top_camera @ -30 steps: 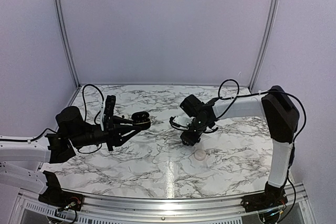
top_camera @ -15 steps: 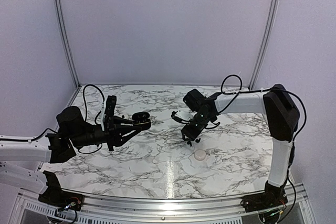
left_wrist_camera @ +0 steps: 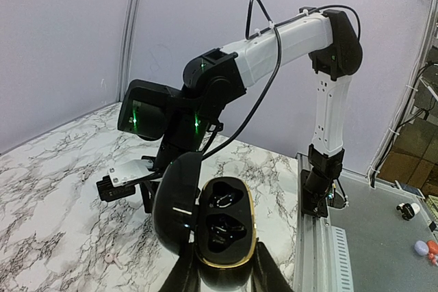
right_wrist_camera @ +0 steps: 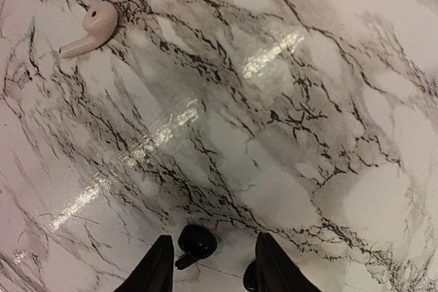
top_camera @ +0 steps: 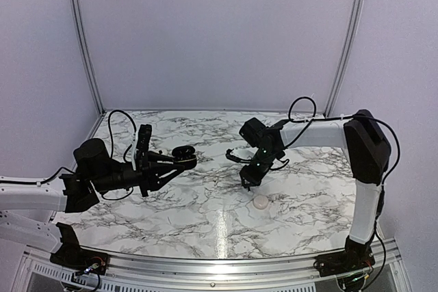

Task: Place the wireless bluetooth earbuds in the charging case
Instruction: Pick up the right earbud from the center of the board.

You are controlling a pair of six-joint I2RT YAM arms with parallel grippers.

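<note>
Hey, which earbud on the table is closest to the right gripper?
The black earbud, lying on the marble table between the right gripper's open fingers. The white earbud lies far off to one side, clear of the gripper.

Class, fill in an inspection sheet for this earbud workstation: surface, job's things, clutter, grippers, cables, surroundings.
Surface: glossy marble-patterned table, glare streaks.
Job's things: black charging case open, held off the table; black earbud and white earbud lying on the table, apart.
Clutter: small dark item at the right wrist view's bottom edge, unidentifiable.
Grippers: left gripper shut on the charging case; right gripper open, fingers either side of the black earbud.
Cables: black cable looped above each arm, off the table.
Surroundings: plain pale walls; metal rail at near edge.
</note>
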